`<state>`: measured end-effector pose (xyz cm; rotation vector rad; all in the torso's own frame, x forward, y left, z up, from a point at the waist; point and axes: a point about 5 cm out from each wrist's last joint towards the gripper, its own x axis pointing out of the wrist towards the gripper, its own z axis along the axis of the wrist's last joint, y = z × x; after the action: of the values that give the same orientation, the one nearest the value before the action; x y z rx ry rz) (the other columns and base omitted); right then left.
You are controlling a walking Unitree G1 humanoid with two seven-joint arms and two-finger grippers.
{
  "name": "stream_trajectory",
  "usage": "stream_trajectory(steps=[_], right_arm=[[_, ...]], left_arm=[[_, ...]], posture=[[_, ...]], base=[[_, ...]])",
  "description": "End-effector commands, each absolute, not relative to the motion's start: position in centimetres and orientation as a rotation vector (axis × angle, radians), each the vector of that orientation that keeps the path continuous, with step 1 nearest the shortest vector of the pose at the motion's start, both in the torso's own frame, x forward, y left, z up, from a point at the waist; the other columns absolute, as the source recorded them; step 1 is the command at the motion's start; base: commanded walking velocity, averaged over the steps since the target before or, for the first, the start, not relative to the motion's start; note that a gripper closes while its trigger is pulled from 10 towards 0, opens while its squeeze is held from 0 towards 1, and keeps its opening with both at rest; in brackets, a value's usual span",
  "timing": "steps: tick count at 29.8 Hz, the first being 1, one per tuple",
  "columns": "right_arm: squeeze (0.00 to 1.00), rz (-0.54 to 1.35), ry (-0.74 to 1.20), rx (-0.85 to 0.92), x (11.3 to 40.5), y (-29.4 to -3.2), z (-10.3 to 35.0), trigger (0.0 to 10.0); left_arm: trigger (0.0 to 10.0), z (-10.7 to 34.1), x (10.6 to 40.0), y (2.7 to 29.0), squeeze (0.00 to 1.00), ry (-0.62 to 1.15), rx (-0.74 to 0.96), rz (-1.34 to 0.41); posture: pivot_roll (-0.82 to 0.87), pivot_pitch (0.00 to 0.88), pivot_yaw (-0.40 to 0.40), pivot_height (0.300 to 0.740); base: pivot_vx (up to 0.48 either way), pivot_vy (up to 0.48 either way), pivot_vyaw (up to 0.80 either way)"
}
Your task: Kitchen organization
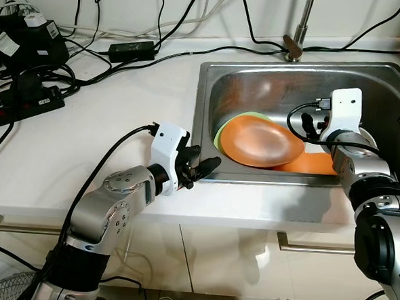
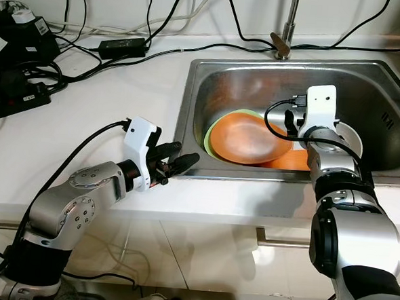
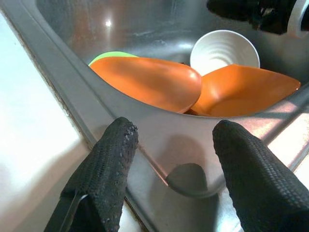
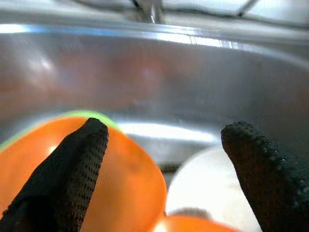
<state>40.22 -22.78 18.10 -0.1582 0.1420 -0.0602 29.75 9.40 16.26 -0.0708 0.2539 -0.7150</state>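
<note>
Sink [image 1: 210,89] crowded by stacked orange plates [image 1: 261,141], white bowl [image 3: 223,49] possibly behind, cable-cluttered counter [image 1: 114,111] leftward

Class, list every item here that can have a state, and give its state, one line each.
left gripper: open, empty, over the sink's front rim
right gripper: open, empty, inside the sink above the dishes
sink: holds dishes, no water seen
orange plate: tilted, leaning on the other dishes
green plate: beneath the orange plate
white bowl: tipped on its side

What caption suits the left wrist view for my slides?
Open left gripper at the sink rim, facing orange plates.
</note>
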Motion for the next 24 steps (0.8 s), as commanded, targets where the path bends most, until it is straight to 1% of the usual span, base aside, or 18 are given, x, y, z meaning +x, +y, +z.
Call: stream_trajectory(steps=[1, 3, 4, 9, 16, 21, 24], right_arm=[[1.00, -0.027, 0.046, -0.148, 40.8, -21.6, 19.8, 10.0], [1.00, -0.021, 0.029, -0.156, 40.8, -21.3, 19.9, 10.0], [1.00, -0.009, -0.056, -0.126, 40.7, -20.8, 20.6, 10.0], [1.00, 0.048, -0.175, -0.155, 40.3, -19.6, 21.3, 10.0], [1.00, 0.139, -0.309, -0.212, 38.5, -17.4, 21.9, 10.0], [1.00, 0.173, -0.330, -0.197, 37.6, -15.9, 21.9, 10.0], [1.00, 0.189, -0.339, -0.200, 36.9, -15.1, 21.8, 10.0]], left_arm=[[10.0, 17.1, 29.9, 9.5, 0.00, 0.197, -0.041, -0.688], [10.0, 17.3, 30.1, 9.5, 0.00, 0.173, -0.039, -0.669], [10.0, 18.0, 30.5, 9.7, 0.00, 0.118, -0.038, -0.625], [10.0, 19.0, 30.5, 10.4, 0.00, 0.038, -0.055, -0.587], [10.0, 20.0, 30.5, 12.7, 0.00, -0.099, -0.031, -0.422], [10.0, 20.3, 30.5, 14.6, 0.00, -0.148, 0.004, -0.315], [10.0, 20.2, 30.5, 14.8, 0.00, -0.160, 0.018, -0.222]], posture=[[-0.03, 0.049, 0.127, 0.740], [-0.03, 0.048, 0.128, 0.740], [-0.04, 0.050, 0.128, 0.740], [-0.05, 0.052, 0.132, 0.740], [-0.07, 0.040, 0.126, 0.740], [-0.08, 0.035, 0.099, 0.740], [-0.09, 0.029, 0.072, 0.740]], base=[[0.000, 0.000, 0.00], [0.000, 0.000, 0.00], [0.000, 0.000, 0.00], [0.000, 0.000, 0.00], [0.000, 0.000, 0.00], [0.000, 0.000, 0.00], [0.000, 0.000, 0.00]])
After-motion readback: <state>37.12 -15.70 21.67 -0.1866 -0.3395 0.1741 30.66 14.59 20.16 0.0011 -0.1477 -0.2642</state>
